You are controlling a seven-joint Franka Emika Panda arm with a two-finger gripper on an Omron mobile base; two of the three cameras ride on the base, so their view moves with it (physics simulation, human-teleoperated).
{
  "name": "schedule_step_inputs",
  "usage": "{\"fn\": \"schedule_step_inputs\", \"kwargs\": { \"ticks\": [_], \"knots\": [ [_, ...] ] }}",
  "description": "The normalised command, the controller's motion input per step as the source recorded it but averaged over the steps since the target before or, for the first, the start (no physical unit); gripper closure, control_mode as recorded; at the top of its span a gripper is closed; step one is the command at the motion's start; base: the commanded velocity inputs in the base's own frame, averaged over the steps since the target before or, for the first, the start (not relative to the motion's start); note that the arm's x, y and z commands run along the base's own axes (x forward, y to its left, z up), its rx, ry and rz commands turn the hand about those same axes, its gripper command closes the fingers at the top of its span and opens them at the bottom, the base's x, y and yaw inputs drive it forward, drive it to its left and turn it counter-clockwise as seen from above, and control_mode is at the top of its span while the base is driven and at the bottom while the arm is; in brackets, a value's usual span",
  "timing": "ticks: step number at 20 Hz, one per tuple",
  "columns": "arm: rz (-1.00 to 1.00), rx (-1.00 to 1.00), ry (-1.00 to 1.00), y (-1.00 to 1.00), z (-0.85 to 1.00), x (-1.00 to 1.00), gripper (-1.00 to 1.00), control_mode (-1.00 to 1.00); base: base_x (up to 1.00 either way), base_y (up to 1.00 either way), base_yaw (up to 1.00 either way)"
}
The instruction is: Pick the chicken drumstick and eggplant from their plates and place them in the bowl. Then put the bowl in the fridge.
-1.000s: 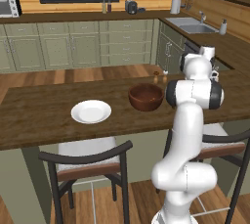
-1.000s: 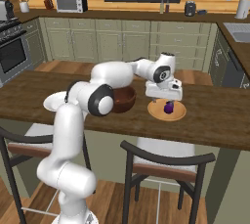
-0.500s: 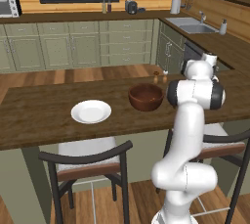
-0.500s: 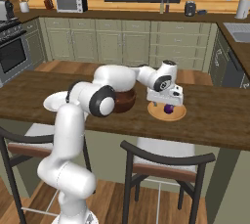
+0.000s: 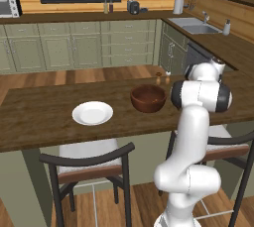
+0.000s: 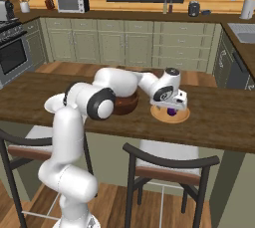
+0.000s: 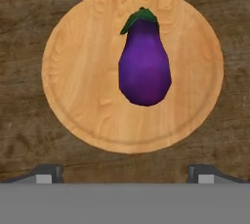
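- The jaws of the white arm's two-finger gripper (image 7: 125,171) stand wide apart, holding nothing, above the glossy purple eggplant (image 7: 144,61);
- the eggplant lies on the round tan-orange wooden plate (image 7: 78,96), toward the dark wooden desk's (image 6: 219,117) near edge;
- the dark reddish-brown wooden bowl (image 5: 148,97) stands between that plate and the plain white plate (image 5: 92,113).

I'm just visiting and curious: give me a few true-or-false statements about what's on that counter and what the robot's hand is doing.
1. The eggplant lies on the tan-orange plate. True.
2. The gripper is shut on the eggplant. False: it is open above it.
3. The white plate holds a drumstick. False: it is bare.
4. The bowl stands on the wooden counter. True.
5. The eggplant is in the bowl. False: it is on its plate.
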Motion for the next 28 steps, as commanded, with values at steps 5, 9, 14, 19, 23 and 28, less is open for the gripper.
{"fn": "schedule_step_inputs", "kwargs": {
  "ticks": [5, 9, 14, 19, 23, 28],
  "knots": [
    [0.00, -0.01, -0.03, -0.01, -0.06, 0.16, -1.00, -1.00, 0.00, 0.00, 0.00],
    [0.00, -0.01, 0.00, -0.02, -0.01, 0.31, -1.00, -1.00, 0.00, 0.00, 0.00],
    [0.00, -0.04, 0.00, -0.20, -0.01, 0.32, -1.00, -1.00, 0.00, 0.00, 0.00],
    [0.00, -0.05, 0.00, -0.08, -0.18, 0.08, -1.00, -1.00, 0.00, 0.00, 0.00],
    [0.00, 0.00, 0.00, 0.00, -0.17, 0.34, -1.00, -1.00, 0.00, 0.00, 0.00],
    [0.00, 0.00, 0.00, 0.00, -0.20, 0.30, -1.00, -1.00, 0.00, 0.00, 0.00]
  ]
}}
